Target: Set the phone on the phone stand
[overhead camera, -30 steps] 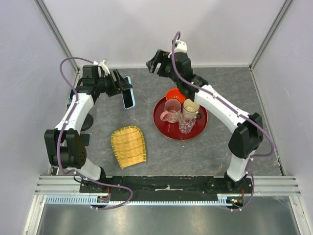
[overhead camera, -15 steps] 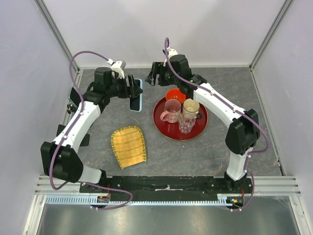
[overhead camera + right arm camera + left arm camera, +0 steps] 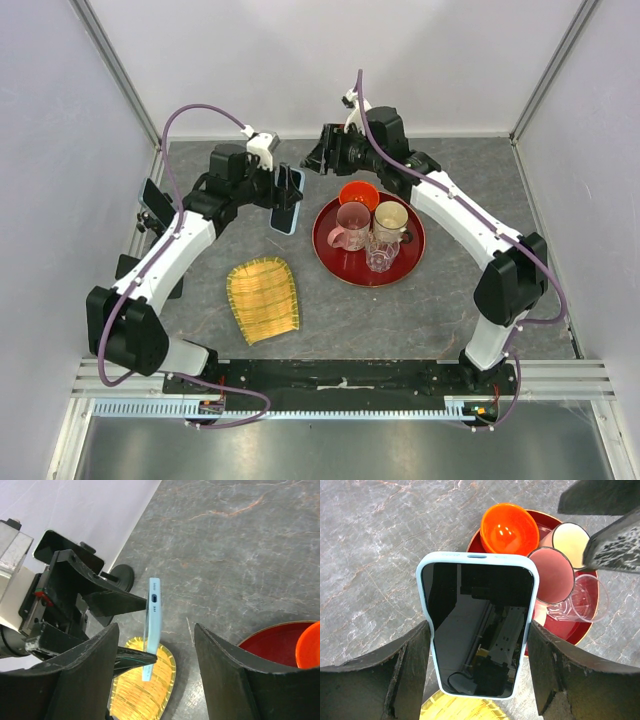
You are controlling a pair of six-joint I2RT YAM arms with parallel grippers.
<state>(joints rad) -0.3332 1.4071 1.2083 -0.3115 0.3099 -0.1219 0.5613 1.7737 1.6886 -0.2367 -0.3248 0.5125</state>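
The phone (image 3: 479, 625), black screen in a light blue case, is held by its long sides between my left gripper's (image 3: 479, 632) fingers, above the table. In the top view the left gripper (image 3: 288, 190) holds the phone (image 3: 286, 216) just left of the red tray. In the right wrist view the phone (image 3: 152, 615) shows edge-on. The black phone stand (image 3: 155, 203) stands at the table's left edge, well left of the phone; its round base (image 3: 119, 575) shows in the right wrist view. My right gripper (image 3: 323, 155) is open and empty, raised behind the tray, its jaws (image 3: 155, 630) wide apart.
A red round tray (image 3: 330, 243) holds an orange bowl (image 3: 358, 194), a pink cup (image 3: 352, 222), a beige cup (image 3: 390, 218) and a clear glass (image 3: 379, 256). A yellow woven mat (image 3: 263, 298) lies in front of the left arm. Walls enclose the table.
My left arm has shifted slightly right with the phone, still just left of the red tray. My right gripper has shifted slightly at the back.
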